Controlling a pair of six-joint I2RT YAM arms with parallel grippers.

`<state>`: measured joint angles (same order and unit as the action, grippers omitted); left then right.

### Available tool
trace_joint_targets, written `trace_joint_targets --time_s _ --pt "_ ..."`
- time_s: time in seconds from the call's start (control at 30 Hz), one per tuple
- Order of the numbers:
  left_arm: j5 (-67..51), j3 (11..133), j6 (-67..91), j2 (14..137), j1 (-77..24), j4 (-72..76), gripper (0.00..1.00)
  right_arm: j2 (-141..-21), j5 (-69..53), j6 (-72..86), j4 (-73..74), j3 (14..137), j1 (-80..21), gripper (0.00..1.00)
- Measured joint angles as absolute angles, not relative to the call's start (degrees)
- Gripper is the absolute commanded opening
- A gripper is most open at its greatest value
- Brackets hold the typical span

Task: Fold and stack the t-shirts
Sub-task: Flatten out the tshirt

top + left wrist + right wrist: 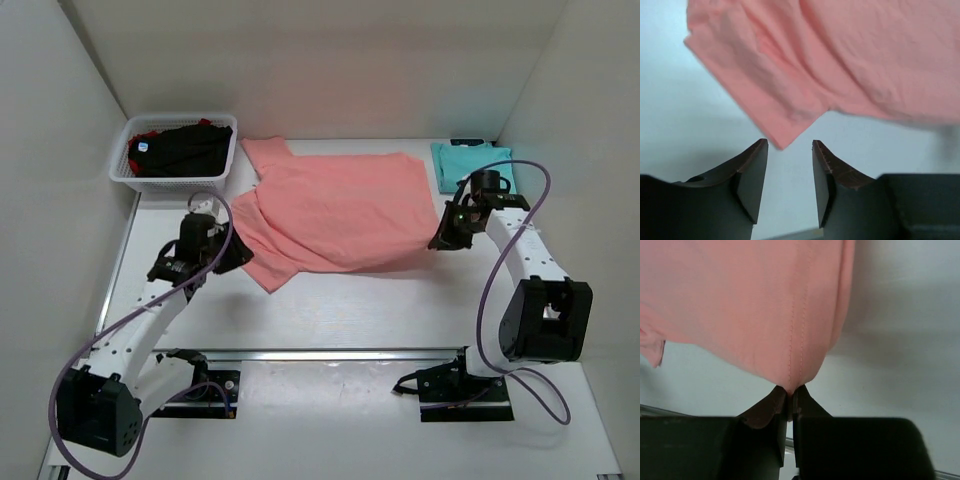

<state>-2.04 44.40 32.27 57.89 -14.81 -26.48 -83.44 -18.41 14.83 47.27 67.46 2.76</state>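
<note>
The large salmon-pink soft cloth t-shirt [340, 210] lies spread across the middle of the white counter [350, 310]. Its long axis runs left to right between the two arms, with the sleeves toward the left arm [165, 290] and the hem toward the right arm [515, 250]. The coming move turns on the near-left sleeve corner. In the left wrist view that corner of the shirt [840, 65] points straight at the gap between the left fingers [752, 175], its tip just at their mouth, so the left arm is by far the nearer one to it. Those fingers stand apart, released and holding nothing, and neither pad presses on the cloth. My judgement is that a short advance and a squeeze would capture the corner. The right fingers [765, 412] are clenched on the stitched edge of the shirt [750, 305] at its near-right corner, and the fabric rises from the pinch in a taut bunch. A folded teal cloth t-shirt [472, 165] sits at the far right, just beyond the right arm's wrist. Black and red shirts [185, 148] fill the white plastic mesh basket [125, 165] at the far left, well apart from both sets of fingers.
</note>
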Motion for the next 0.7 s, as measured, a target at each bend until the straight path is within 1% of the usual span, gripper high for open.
trace_joint_targets --time_s 0.03,0.13,0.3,0.4,0.5,0.7 --pt "-3.22 42.13 33.36 57.36 -14.87 -27.38 0.53 -83.44 -18.2 14.81 47.66 66.06 2.9 0.0" --pt "-6.72 38.74 35.24 53.65 -14.68 -28.23 0.6 -83.37 -17.58 14.81 47.35 63.16 2.96 0.0" --pt "-7.53 34.3 37.1 47.22 -11.7 -25.85 0.59 -83.22 -15.79 14.79 47.48 60.05 3.07 0.0" --pt "-5.04 31.27 38.37 47.05 -10.28 -25.23 0.59 -83.11 -13.85 14.81 47.72 59.44 3.22 0.0" --pt "-1.17 31.2 38.59 51.13 -10.02 -24.38 0.6 -83.05 -12.56 14.81 48.01 59.16 3.81 0.0" --pt "6.46 32.36 37.76 65.8 -9.96 -20.64 0.6 -82.83 -11.18 14.81 48.21 59.13 3.73 0.0"
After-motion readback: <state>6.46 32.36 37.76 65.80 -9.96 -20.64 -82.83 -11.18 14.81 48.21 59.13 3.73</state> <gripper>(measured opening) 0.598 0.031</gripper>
